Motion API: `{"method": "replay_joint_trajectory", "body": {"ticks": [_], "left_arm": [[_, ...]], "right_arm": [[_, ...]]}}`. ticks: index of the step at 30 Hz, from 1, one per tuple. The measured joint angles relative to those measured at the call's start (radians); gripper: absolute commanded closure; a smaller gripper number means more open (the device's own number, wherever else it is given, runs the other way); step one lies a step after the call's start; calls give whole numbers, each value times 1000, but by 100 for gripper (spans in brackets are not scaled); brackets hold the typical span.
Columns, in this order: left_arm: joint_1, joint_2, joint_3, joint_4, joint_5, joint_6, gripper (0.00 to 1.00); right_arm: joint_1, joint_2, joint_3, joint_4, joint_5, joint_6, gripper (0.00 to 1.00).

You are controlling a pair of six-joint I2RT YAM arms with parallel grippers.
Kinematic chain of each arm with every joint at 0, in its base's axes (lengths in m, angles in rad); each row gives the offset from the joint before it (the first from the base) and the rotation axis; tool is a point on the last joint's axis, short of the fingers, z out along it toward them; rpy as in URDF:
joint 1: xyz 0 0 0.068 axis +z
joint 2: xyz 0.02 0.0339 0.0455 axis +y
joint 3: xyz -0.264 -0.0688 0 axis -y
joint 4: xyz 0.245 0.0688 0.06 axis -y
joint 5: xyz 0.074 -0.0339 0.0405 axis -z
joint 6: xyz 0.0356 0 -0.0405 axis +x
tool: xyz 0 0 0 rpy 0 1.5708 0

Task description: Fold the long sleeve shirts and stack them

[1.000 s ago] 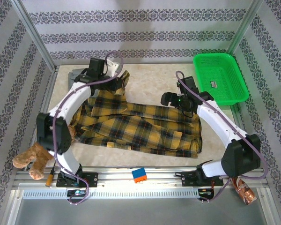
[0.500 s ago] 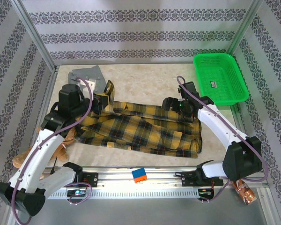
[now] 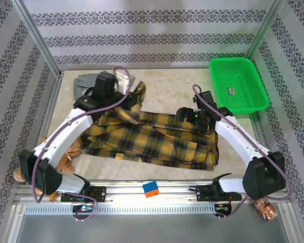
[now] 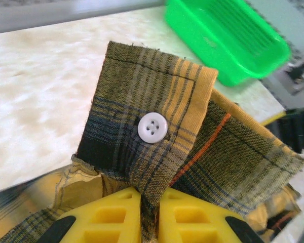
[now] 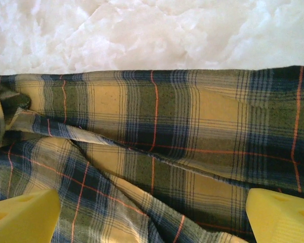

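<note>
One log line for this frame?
left end effector: shut on cuff of plaid shirt | right end effector: open, above plaid shirt | grey shirt: far-left corner

Bare marbled desk point(image 3: 167, 83) lies open along the far edge, between the grey collared shirt point(image 3: 85, 81) in the far-left corner and the green plastic basket point(image 3: 230, 60) at far right, and in a narrow strip at the near edge. The yellow-and-black plaid flannel shirt point(image 3: 152, 142) covers the middle, the white left arm point(image 3: 66, 131) and right arm point(image 3: 238, 139) reach over its ends, and a brown plush toy point(image 3: 67, 163) crowds the near-left side.
</note>
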Motion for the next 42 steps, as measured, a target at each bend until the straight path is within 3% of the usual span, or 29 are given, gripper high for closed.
{"method": "replay_joint_trajectory", "body": {"ticks": [6, 11, 22, 31, 42], "left_arm": [[-88, 203, 85, -2, 90, 80, 87], [-116, 204, 51, 24, 95, 60, 87], [-122, -206, -143, 90, -35, -113, 86], [-157, -514, -281, 22, -143, -281, 86], [-163, -555, -313, -61, -190, -365, 86]], "right_arm": [[-19, -73, -64, -9, 0, 14, 5], [-34, -141, -114, -16, 4, 26, 5], [-52, -167, -149, -25, 8, 45, 5], [-58, -27, -92, 5, -19, 25, 6], [-51, 32, -61, 34, -57, 14, 6]]}}
